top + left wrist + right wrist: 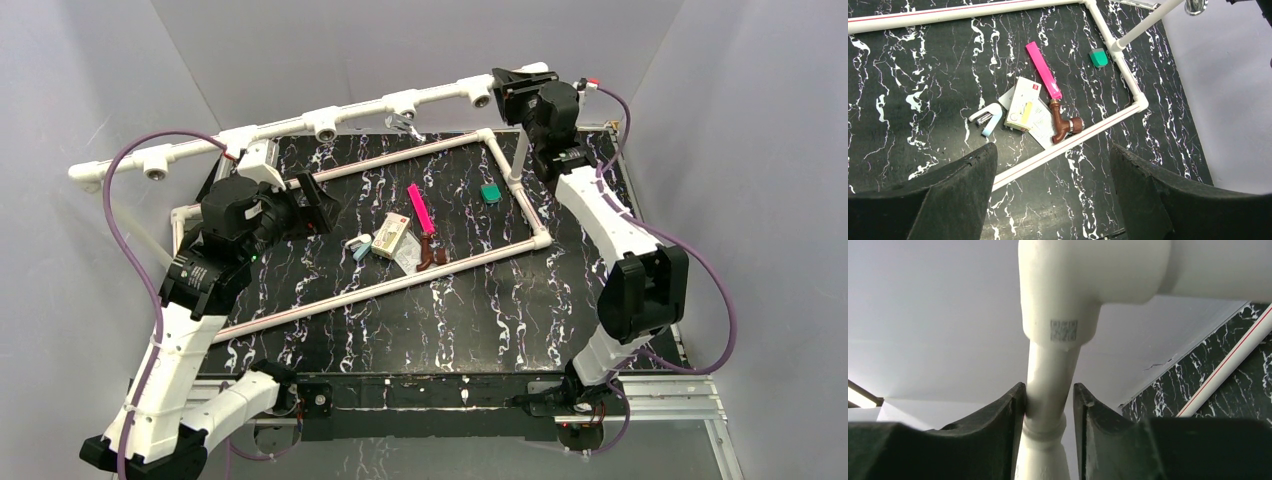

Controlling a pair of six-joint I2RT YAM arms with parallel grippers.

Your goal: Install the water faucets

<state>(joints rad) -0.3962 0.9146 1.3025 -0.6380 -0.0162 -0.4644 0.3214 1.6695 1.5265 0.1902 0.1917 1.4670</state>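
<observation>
The dark reddish-brown faucet (430, 257) (1063, 125) lies on the black marbled table, against the near pipe of the white frame. The shiny silver faucet (403, 124) (1195, 5) hangs under a tee socket of the raised white pipe rail (360, 108). My left gripper (320, 205) (1052, 148) hovers wide open over the table, left of the loose parts, holding nothing. My right gripper (512, 86) (1049, 390) sits at the rail's right end with its jaws around the horizontal white pipe (1048, 370). One finger touches the pipe; the other stands a small gap off.
A pink flat strip (419, 208) (1043, 70), a small cardboard box (391, 235) (1021, 104), a white-and-blue clip (360, 245) (987, 119) and a green piece (490, 192) (1099, 58) lie inside the white pipe frame (330, 300). Grey walls enclose the table.
</observation>
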